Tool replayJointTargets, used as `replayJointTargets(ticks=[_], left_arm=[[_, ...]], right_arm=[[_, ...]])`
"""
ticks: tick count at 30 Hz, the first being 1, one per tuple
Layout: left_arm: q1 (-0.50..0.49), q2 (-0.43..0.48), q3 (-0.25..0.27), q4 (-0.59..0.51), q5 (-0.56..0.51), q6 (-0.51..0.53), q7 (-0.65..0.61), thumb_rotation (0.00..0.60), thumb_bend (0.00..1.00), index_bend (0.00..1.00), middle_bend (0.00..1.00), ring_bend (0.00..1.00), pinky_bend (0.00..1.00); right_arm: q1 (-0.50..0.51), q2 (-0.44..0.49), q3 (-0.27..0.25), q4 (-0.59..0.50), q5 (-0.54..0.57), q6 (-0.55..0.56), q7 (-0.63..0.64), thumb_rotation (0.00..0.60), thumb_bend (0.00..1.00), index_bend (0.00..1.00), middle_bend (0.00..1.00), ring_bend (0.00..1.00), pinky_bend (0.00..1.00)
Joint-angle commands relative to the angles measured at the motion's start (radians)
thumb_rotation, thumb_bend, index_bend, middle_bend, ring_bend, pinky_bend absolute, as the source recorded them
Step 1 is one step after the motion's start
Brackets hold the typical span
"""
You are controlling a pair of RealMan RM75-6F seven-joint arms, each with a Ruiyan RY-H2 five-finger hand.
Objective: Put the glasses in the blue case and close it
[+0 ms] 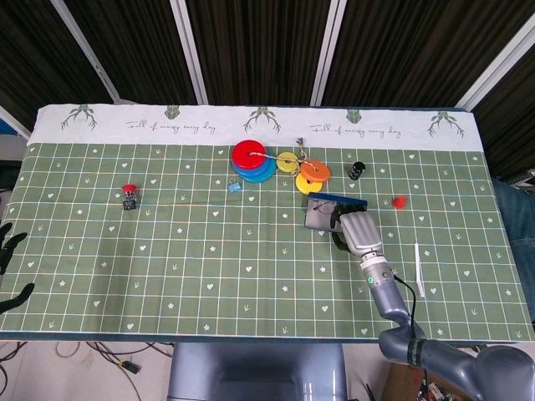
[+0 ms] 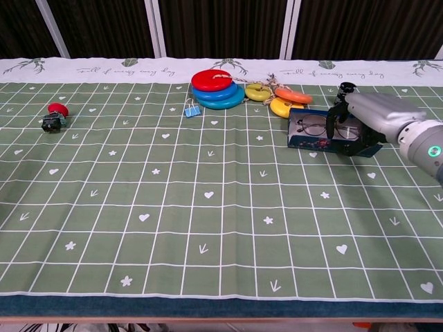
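Observation:
The blue case lies right of centre, partly folded up, so its patterned blue outer side faces the chest view. Thin-framed glasses rest inside on the grey lining. My right hand grips the case's right part, fingers curled over the top edge and thumb below. From the head view the case shows grey just left of my right hand, which covers its right end. My left hand hangs off the table's left edge, fingers apart and holding nothing.
Stacked red and blue rings and yellow and orange rings lie behind the case. A black cylinder sits behind it too, and a red piece and a white stick sit to its right. A binder clip and a red button lie further left.

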Motion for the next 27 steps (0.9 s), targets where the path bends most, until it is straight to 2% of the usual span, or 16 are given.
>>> replayJointTargets(ticks=[1, 6, 17, 23, 27], left_arm=[[0.000, 0.000, 0.001, 0.000, 0.000, -0.001, 0.001, 0.600, 0.24, 0.13, 0.00, 0.00, 0.00], [0.000, 0.002, 0.000, -0.001, -0.003, -0.002, 0.000, 0.600, 0.24, 0.13, 0.00, 0.00, 0.00], [0.001, 0.005, 0.002, -0.003, -0.003, -0.004, -0.004, 0.600, 0.24, 0.13, 0.00, 0.00, 0.00], [0.000, 0.005, 0.002, -0.003, -0.002, -0.005, -0.003, 0.600, 0.24, 0.13, 0.00, 0.00, 0.00], [0.001, 0.006, 0.002, -0.004, -0.003, -0.005, -0.002, 0.600, 0.24, 0.13, 0.00, 0.00, 0.00]], right_arm=[[0.000, 0.002, -0.001, -0.002, 0.002, -0.003, -0.001, 0.600, 0.50, 0.54, 0.33, 0.30, 0.24], [-0.001, 0.005, -0.002, -0.012, 0.012, -0.018, 0.008, 0.600, 0.51, 0.55, 0.33, 0.30, 0.24], [-0.005, 0.014, -0.004, -0.037, 0.011, -0.013, 0.018, 0.600, 0.51, 0.67, 0.34, 0.30, 0.24], [-0.021, 0.041, -0.014, -0.093, -0.009, 0.017, 0.029, 0.600, 0.51, 0.70, 0.34, 0.30, 0.24], [-0.049, 0.083, -0.035, -0.169, -0.042, 0.063, 0.034, 0.600, 0.51, 0.71, 0.34, 0.30, 0.24]])
